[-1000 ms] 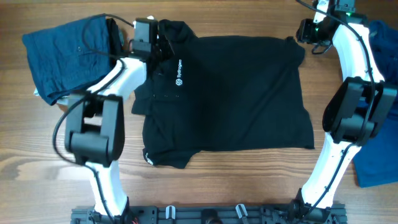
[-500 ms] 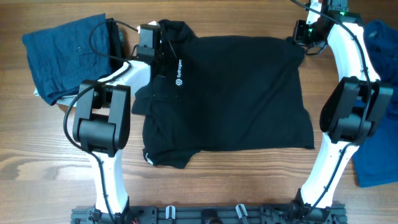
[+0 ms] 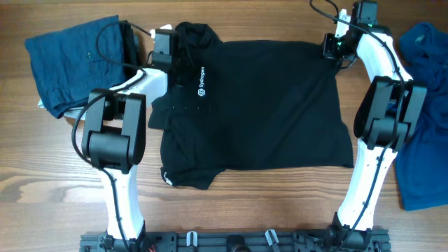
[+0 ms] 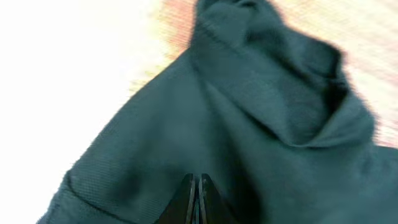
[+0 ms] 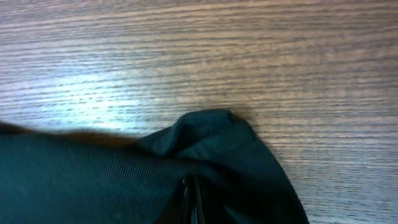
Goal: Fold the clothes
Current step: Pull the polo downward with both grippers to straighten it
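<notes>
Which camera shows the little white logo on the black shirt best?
The overhead view: the white logo shows clearly near the collar of the black shirt. The left wrist view shows only blurry dark fabric and collar, no logo; the right wrist view shows just a shirt corner on the table.

The polo shirt (image 3: 266, 105) lies spread on the middle of the table (image 3: 266, 210), between the two arms, its collar at the far left and one sleeve toward the near left. The left tool (image 4: 198, 182) sits at the collar, the right tool (image 5: 190, 183) at the shirt's far right corner. A folded garment (image 3: 70, 59) lies left of the shirt, and a loose garment (image 3: 423, 105) lies at the table's right edge.
</notes>
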### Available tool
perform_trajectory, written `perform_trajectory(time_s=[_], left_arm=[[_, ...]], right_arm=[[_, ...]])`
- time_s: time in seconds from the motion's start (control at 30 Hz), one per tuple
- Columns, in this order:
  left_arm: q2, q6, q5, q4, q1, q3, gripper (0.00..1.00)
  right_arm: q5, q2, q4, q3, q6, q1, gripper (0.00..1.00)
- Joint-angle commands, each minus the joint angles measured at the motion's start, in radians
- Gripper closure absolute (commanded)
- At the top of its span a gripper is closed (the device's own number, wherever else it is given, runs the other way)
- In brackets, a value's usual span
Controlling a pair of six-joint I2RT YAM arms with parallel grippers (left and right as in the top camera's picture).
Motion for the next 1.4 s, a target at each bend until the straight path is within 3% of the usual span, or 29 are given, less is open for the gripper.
perform_trajectory(time_s=[0.0,0.07,0.2,0.27,0.33,0.37,0.47,0.53,0.6,0.7,0.83,1.0,1.17,1.37], left_arm=[[0.076,0.027,-0.025,0.011,0.029,0.002,0.96],[0.098,0.033,-0.022,0.046,0.045,0.003,0.96],[0.095,0.123,-0.005,0.069,0.05,0.045,0.96],[0.095,0.132,-0.006,0.044,0.049,0.098,0.96],[0.095,0.132,-0.005,0.007,0.049,0.179,0.96],[0.09,0.132,-0.005,-0.013,0.049,0.223,0.96],[0.048,0.155,-0.006,-0.075,0.049,0.335,0.96],[-0.021,0.157,-0.006,-0.153,0.049,0.394,0.96],[-0.119,0.144,-0.006,-0.287,0.049,0.414,0.96],[-0.249,0.041,-0.006,-0.55,0.049,0.414,0.96],[-0.348,-0.111,-0.005,-0.96,0.049,0.414,0.96],[-0.35,-0.162,0.04,-1.184,0.03,0.404,0.96],[-0.359,-0.162,0.073,-1.343,-0.001,0.403,0.96],[-0.391,-0.162,0.073,-1.464,-0.034,0.402,0.96]], right_arm=[[0.24,0.09,-0.007,-0.006,0.019,-0.015,0.96],[0.317,0.09,0.005,-0.006,0.019,-0.032,0.93],[0.267,0.09,0.056,-0.005,0.019,-0.057,0.89],[0.217,0.09,0.093,-0.005,0.018,-0.058,0.8],[0.13,0.085,0.122,0.012,-0.021,-0.058,0.57],[0.11,0.08,0.125,0.024,-0.032,-0.058,0.5],[0.104,0.022,0.112,0.075,-0.022,-0.058,0.41],[0.108,-0.06,0.05,0.109,-0.005,-0.058,0.2],[0.113,-0.17,-0.084,0.119,0.027,-0.062,0.14],[0.124,-0.303,-0.34,0.119,0.128,-0.078,0.16],[0.125,-0.381,-0.693,0.118,0.237,-0.111,0.27],[0.215,-0.382,-0.869,0.042,0.304,-0.116,0.33],[0.227,-0.447,-0.812,-0.202,0.336,-0.116,0.32],[0.089,-0.694,-0.436,-0.766,0.333,-0.168,0.35]])
